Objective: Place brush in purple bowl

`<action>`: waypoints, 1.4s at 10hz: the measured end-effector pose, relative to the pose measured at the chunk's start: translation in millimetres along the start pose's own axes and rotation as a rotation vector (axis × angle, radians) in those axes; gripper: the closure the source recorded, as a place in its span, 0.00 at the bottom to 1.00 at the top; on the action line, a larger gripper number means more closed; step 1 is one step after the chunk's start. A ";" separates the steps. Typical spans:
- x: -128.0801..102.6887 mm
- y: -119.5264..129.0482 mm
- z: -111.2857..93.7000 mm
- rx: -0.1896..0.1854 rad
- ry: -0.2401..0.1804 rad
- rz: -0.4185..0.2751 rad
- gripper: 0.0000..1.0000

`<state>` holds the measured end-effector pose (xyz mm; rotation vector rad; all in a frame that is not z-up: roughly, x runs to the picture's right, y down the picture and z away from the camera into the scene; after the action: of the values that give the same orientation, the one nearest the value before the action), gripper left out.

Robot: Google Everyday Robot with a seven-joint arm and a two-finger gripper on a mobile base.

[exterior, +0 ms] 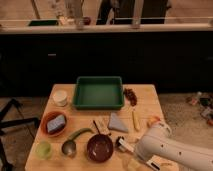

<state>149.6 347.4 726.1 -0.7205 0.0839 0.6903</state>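
The purple bowl [100, 148] stands at the table's front, middle, and shows a dark inside. Just right of it lies the brush [122, 144], with its small dark head toward the bowl and its white handle running back under my arm. My white arm [167, 150] comes in from the lower right. My gripper [129, 149] is at the arm's end, right at the brush handle and a short way right of the bowl's rim. The arm hides most of the gripper.
A green tray [99, 92] sits at the back middle, with a white cup [60, 97] to its left. An orange bowl with a grey block [55, 123], a green cup [43, 149] and a green-handled spoon [75, 140] are left. A fork [100, 126], grey cloth [118, 122], yellow stick [135, 120] and orange fruit [153, 121] lie mid-right.
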 end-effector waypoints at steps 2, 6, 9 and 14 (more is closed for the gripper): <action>-2.6 0.3 0.4 0.014 0.002 0.035 0.20; 2.9 -11.0 2.1 0.040 0.009 0.198 0.20; 15.9 -22.7 7.7 -0.006 -0.010 0.332 0.20; 18.3 -24.7 14.4 -0.023 -0.011 0.342 0.42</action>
<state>176.6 353.2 745.8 -0.7316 0.1921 1.0228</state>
